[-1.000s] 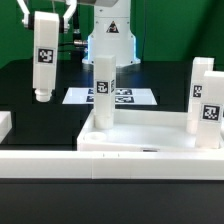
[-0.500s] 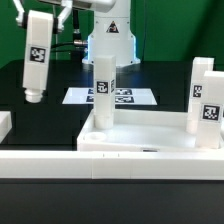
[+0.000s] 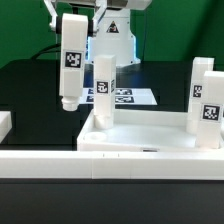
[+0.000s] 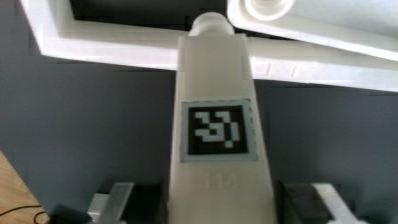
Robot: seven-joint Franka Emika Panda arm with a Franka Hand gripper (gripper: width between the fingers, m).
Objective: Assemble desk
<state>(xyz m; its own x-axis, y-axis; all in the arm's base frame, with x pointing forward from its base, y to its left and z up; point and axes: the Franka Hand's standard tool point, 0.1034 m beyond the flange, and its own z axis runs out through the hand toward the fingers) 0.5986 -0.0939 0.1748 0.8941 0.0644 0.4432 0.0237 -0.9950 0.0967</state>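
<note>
Gripping the short square white plastic leg (image 3: 70, 62) by its top end, the hand (image 3: 72, 12) carries it upright just outside the rimmed white desk panel's (image 3: 140, 135) near corner on the exterior view's left. Light, rigid, smooth; flat-side grip suits it.

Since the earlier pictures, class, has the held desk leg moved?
Yes. The held leg has travelled toward the exterior view's right, closer to the upright leg standing in the tabletop.

The gripper (image 3: 72, 12) now carries its leg (image 3: 70, 60) nearer the tabletop (image 3: 140, 137), toward the exterior view's right. The leg hangs more upright than before.
</note>
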